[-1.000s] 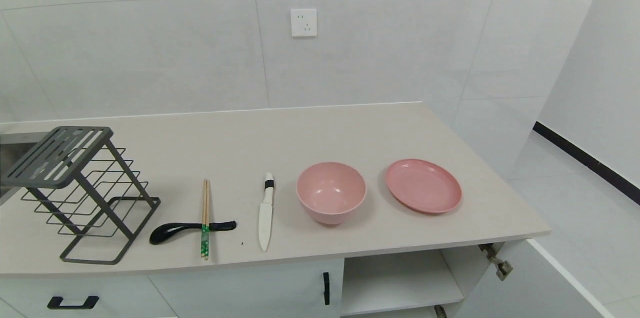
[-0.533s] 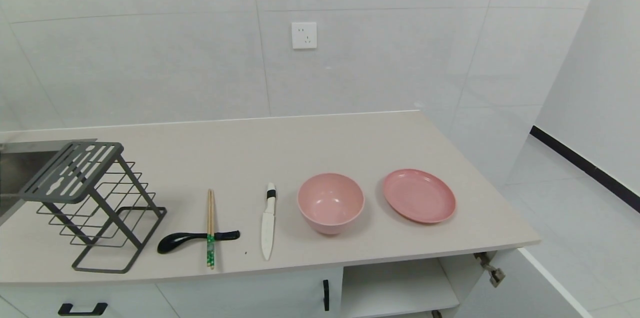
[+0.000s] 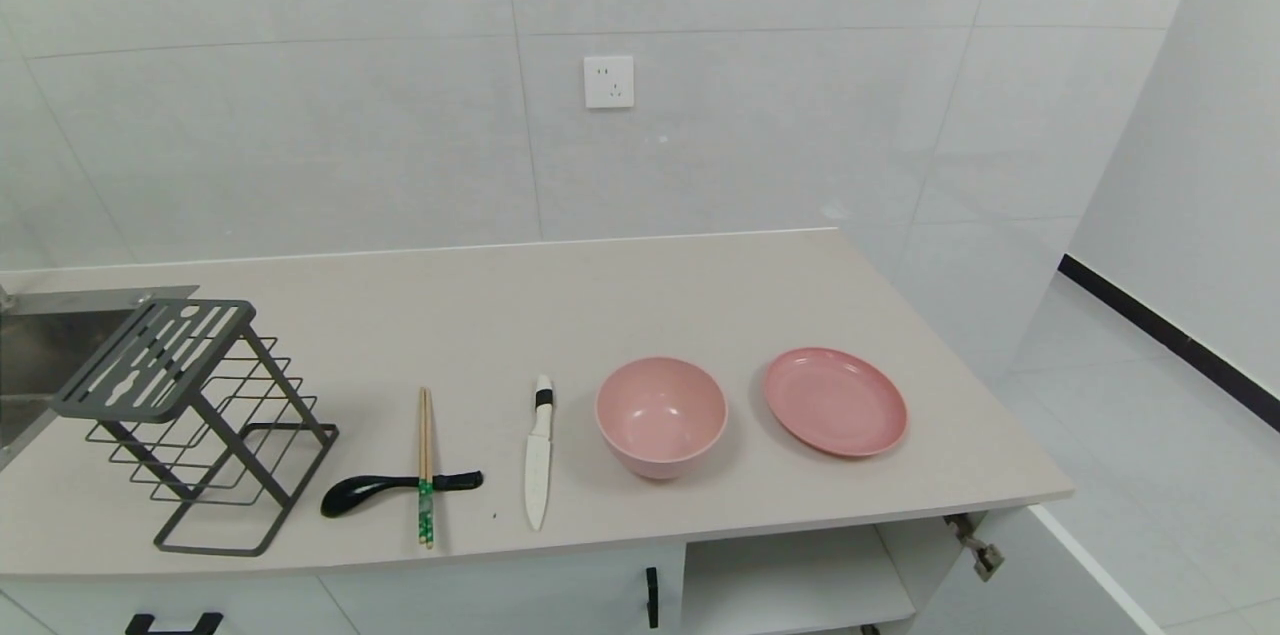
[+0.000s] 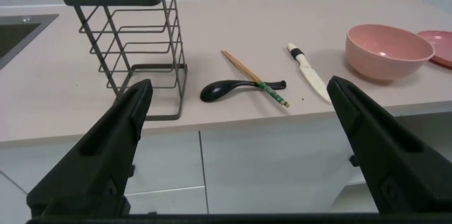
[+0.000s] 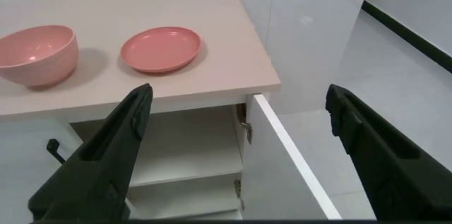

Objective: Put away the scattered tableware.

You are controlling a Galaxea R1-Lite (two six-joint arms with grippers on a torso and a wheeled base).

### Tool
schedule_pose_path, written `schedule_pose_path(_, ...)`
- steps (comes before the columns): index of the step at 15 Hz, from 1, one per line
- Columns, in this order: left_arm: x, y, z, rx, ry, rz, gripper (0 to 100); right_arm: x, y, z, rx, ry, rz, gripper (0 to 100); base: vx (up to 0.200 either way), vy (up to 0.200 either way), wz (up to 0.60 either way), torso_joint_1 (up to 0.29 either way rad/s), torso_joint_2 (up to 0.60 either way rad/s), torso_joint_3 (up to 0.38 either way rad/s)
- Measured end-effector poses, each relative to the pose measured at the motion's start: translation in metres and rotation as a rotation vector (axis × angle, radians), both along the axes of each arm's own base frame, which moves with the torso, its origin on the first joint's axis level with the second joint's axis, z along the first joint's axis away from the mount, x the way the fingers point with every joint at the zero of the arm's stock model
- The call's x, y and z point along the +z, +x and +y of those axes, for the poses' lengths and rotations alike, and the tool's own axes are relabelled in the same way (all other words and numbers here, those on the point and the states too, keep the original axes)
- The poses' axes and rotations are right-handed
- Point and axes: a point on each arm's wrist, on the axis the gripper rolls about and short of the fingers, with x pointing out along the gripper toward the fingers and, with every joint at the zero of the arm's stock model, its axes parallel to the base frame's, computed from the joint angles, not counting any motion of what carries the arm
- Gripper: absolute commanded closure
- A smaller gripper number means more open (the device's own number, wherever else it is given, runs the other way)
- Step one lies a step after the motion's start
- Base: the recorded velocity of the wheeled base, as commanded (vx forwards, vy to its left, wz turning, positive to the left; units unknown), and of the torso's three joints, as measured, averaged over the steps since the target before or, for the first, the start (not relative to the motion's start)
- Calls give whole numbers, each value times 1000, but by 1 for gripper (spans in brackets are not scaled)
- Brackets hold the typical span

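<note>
Left gripper point(image 4: 238, 93): fingers spread wide, holding nothing, poised off the front edge of the countertop point(image 3: 600, 305). Right gripper point(image 5: 236, 97): fingers likewise spread wide and empty, poised before the open cabinet door point(image 5: 282, 146) under the counter's right end.

The tableware lies in a row near the front edge. From the robot's left:
- a dark wire rack point(image 3: 190, 415), standing beside the sink point(image 3: 30, 355);
- a black spoon point(image 3: 385, 488), lying flat;
- a pair of chopsticks point(image 3: 426, 465), resting across the spoon's handle;
- a white knife point(image 3: 538, 455), tip toward the front edge, near the chopsticks but apart from them;
- a pink bowl point(image 3: 661, 415), upright;
- a pink plate point(image 3: 835, 400), flat, just beside the bowl but not touching it.

A wall socket point(image 3: 609, 81) sits on the tiles behind.
</note>
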Motion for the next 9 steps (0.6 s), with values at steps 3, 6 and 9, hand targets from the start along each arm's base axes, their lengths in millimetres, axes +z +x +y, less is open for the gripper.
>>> schedule_pose_path(3,0,0,0,2,5,0,0,9,0,0,-3,12,-88,0,0,0,0,0,0,0)
schedule_pose_path(6,0,0,0,1,4,-1,0,27,-1,0,3,40,-256,0,0,0,0,0,0,0)
schedule_pose_path(9,0,0,0,1,5,-2,0,42,-4,5,180,36,-260,0,0,0,0,0,0,0)
